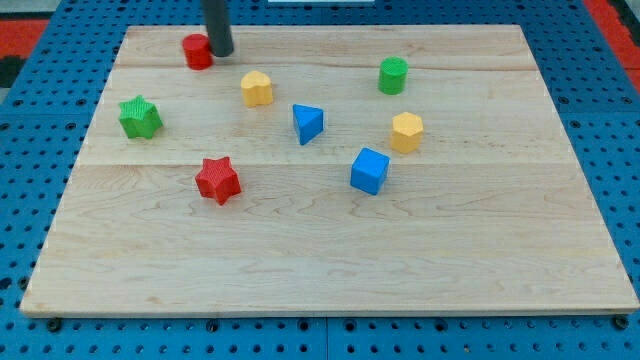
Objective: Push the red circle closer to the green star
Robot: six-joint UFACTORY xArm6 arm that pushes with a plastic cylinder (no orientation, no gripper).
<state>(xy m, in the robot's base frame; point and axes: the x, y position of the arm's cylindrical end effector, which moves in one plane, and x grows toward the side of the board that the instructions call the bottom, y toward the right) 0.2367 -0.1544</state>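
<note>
One small red circle block [197, 51] sits at the wooden counter's [330, 250] top-left; my tip [221, 54], no pincer fitted, touches its right side. Next: push down-left toward the green star block [140, 117].

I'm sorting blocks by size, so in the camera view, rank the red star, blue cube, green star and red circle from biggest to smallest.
1. Red star and blue cube: look alike, both nearer the camera.
2. Green star.
3. Red circle: smallest, farthest, partly behind my tip.
</note>
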